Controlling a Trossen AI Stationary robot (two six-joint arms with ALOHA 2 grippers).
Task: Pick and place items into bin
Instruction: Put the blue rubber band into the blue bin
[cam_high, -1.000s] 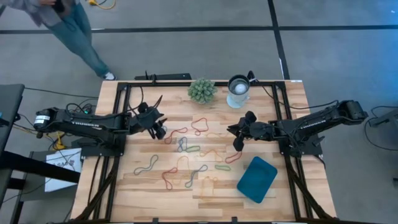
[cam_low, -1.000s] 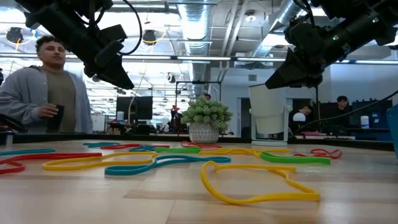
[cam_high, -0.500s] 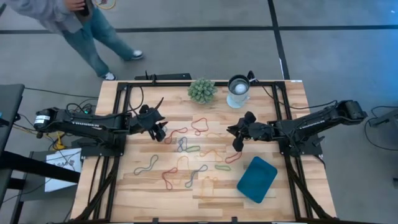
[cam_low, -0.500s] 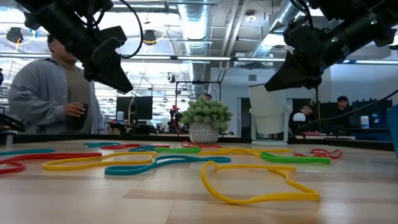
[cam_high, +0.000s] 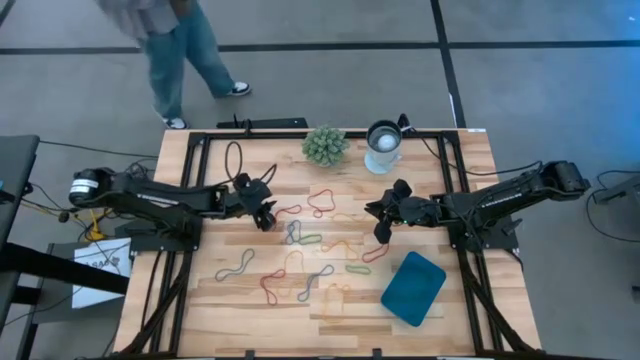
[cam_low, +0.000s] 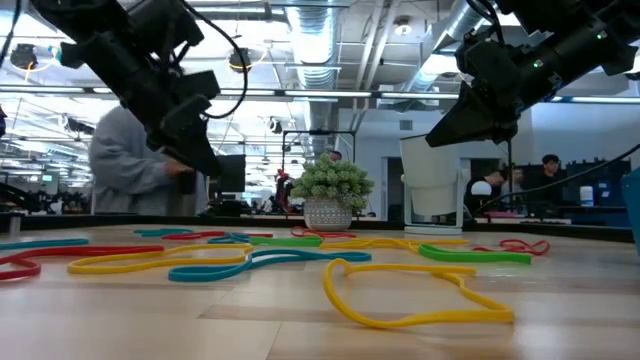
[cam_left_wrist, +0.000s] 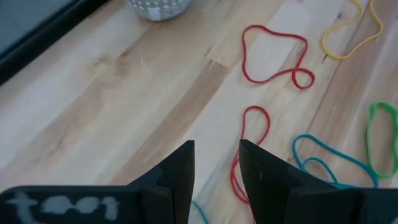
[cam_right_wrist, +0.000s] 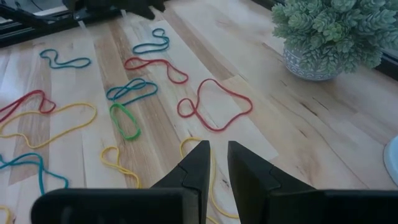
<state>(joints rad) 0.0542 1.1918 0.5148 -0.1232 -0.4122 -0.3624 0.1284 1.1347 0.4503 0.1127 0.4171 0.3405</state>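
— High view: what did the bin (cam_high: 412, 288) hold?
— Nothing showed inside it; the rubber bands (cam_high: 300, 240) lay scattered on the worktop (cam_high: 200, 300), well apart from it.
— And the jaws?
— The left gripper (cam_high: 264, 218), above a red band (cam_left_wrist: 252, 134), had its jaws slightly parted and empty. The right gripper (cam_high: 379, 224), raised, had its jaws narrowly apart, holding nothing.

Four cameras are covering one table (cam_high: 200, 300).

One is looking straight down from overhead, taking in both arms; one is sitting at tabletop height, peering level across into the room; two are riding the wrists, looking close past their own fingers. All are sharing the scattered rubber bands (cam_high: 300, 238), and all are catching at least part of the potted plant (cam_high: 325, 145).
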